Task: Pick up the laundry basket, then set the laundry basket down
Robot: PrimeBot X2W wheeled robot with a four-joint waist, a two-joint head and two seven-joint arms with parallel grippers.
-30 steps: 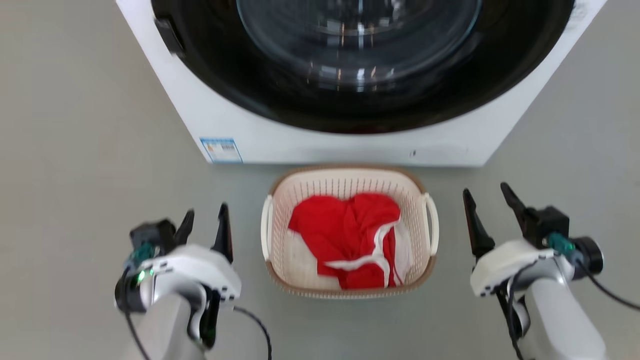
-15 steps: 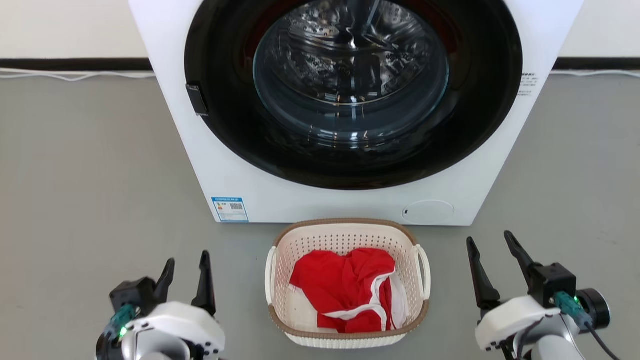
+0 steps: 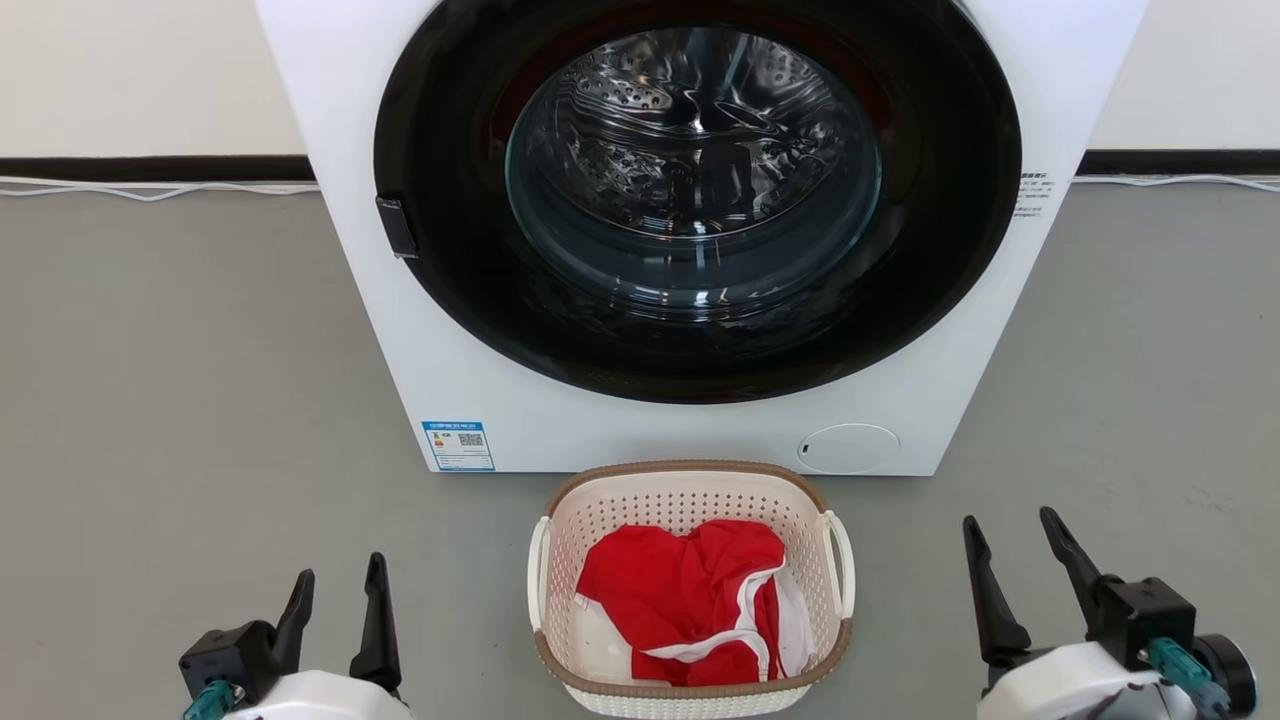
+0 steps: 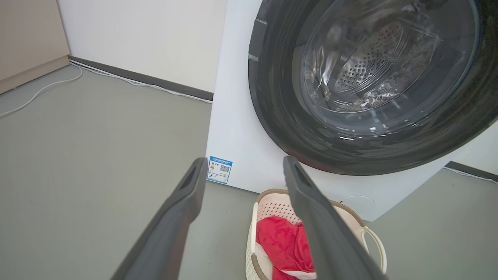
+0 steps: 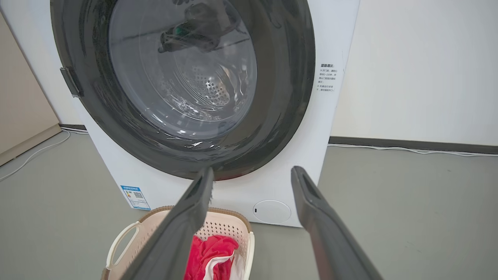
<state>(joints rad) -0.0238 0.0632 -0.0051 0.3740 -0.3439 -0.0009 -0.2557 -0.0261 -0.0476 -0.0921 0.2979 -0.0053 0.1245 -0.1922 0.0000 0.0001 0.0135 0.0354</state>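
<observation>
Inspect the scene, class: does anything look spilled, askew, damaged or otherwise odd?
Nothing stands out. The laundry basket sits upright on the floor before the washing machine, the red and white clothing inside it, nothing spilled.

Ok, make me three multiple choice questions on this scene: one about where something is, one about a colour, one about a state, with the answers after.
1. Where is the laundry basket relative to the washing machine?
A) on top of it
B) inside its drum
C) on the floor right in front of it

2. What colour is the cloth in the basket?
A) blue
B) red with white trim
C) green

3. What state are the left gripper and right gripper in?
A) both open, holding nothing
B) both shut on the handles
C) one shut on the rim

Answers:
1 C, the basket sits on the grey floor below the round door.
2 B, red fabric with a white band lies in it.
3 A, both pairs of fingers stand apart, clear of the basket on either side.
</observation>
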